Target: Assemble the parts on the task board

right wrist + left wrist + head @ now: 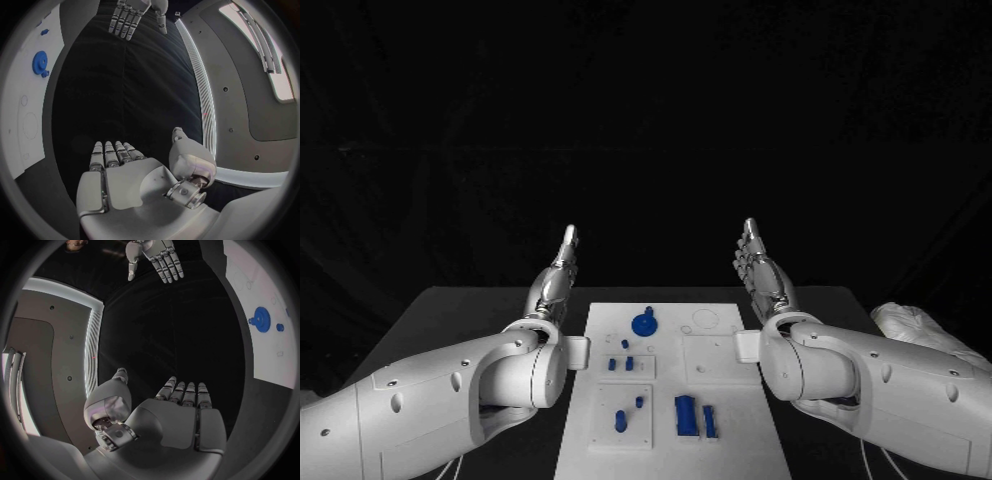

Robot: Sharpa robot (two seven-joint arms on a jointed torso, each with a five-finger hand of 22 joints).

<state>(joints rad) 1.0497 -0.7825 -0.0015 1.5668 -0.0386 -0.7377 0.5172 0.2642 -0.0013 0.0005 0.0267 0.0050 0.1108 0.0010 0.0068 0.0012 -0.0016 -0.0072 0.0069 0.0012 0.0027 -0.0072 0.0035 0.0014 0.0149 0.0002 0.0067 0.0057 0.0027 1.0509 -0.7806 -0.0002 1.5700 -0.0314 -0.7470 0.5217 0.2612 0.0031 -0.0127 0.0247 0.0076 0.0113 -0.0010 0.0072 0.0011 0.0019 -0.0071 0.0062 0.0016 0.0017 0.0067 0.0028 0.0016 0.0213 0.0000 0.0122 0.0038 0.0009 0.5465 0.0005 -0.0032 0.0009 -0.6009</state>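
The fingers [565, 252] of the left silver many-fingered hand [554, 280] were held straight and close together, raised on edge above the black tabletop [459, 320], with nothing in them; the left wrist view showed the same flat, empty palm. That hand stood just off the left edge of the white rectangular task board [668, 400], near its far end, without touching it.

On the board lay the small blue plastic parts. A round blue gear [645, 324] sat near the far end, left of centre, with its toothed rim plain in the left wrist view. Nearer were short blue pegs [620, 364] standing in a square recess, then two more small blue pieces [630, 412] in a lower recess. To their right lay a blue rectangular block [685, 415] and a slimmer blue bar [710, 421] just beside it.

These parts looked rigid, light and smooth, so they would probably slip under a loose pinch. The gear would best be taken across its rim, or by its hub if that proved tall enough, the pegs by their upright sides, and the block across its long faces.

The right silver many-fingered hand [763, 270] mirrored the left, with its fingers straight, together and empty, standing just off the board's right edge. A crumpled white cloth [923, 330] lay beyond the tabletop's right edge.
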